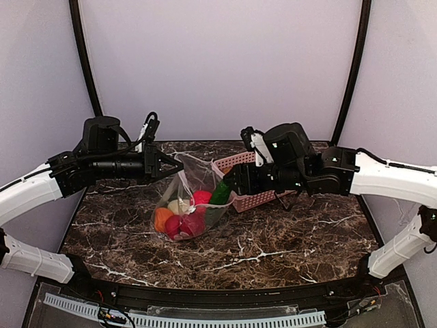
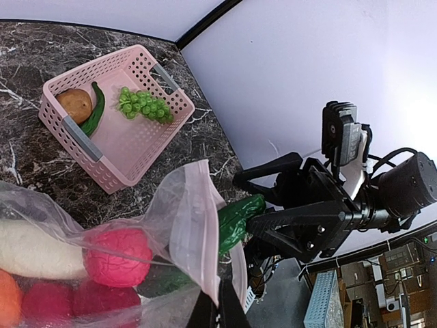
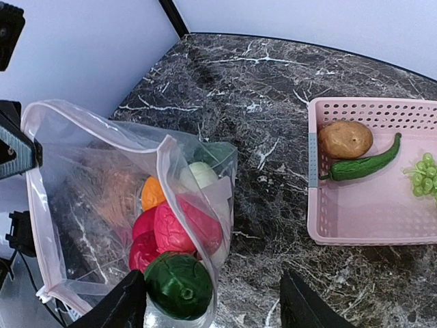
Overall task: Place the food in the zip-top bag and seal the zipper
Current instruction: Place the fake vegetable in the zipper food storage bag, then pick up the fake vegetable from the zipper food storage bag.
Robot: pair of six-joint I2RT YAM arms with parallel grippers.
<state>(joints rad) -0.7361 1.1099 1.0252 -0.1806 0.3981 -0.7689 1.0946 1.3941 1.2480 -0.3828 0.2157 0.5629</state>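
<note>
The clear flexible plastic zip-top bag (image 1: 194, 174) stands on the dark marbled table (image 1: 287, 239) between the two arms. Its mouth gapes wide and its pinkish zipper strip (image 2: 194, 232) is unsealed. Inside lie a round orange fruit (image 3: 151, 193), a long cream-white vegetable (image 2: 34, 249) and several lumpy pink-red pieces (image 3: 181, 229). A long dark green vegetable (image 3: 179, 283) sits at the near edge of the mouth.

Just beside the bag, the pink slotted plastic basket (image 3: 355, 225) holds a brown potato (image 3: 345, 139), a long green pepper (image 3: 362, 165) and a bunch of green grapes (image 3: 425, 174).

The left gripper (image 1: 177, 166) reaches in level from the left, pinched tight on the bag's upper edge and holding that side up. The right gripper (image 1: 229, 184) reaches in from the right, across the basket, to the bag's mouth. Its jaws are spread wide, with the green vegetable against one of them only.
</note>
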